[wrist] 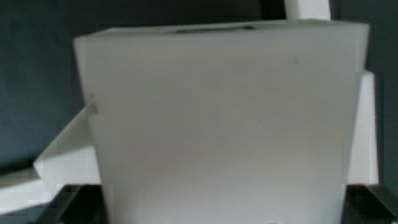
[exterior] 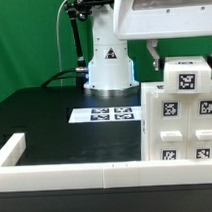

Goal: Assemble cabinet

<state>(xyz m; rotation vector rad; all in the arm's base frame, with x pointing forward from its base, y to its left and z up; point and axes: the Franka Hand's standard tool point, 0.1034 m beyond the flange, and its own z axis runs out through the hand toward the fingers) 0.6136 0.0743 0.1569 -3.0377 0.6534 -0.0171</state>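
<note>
Black table (exterior: 55, 126), end effector (exterior: 182, 63) over cabinet (exterior: 180, 116)

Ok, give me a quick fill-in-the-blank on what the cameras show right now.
1. The cabinet stands at the exterior view's ____ side.
2. The marker board lies flat in front of the arm's ____.
3. The square tags on the cabinet are black and ____.
4. The wrist view is mostly filled by a plain ____ block.

Missing words: right; base; white; white
</note>
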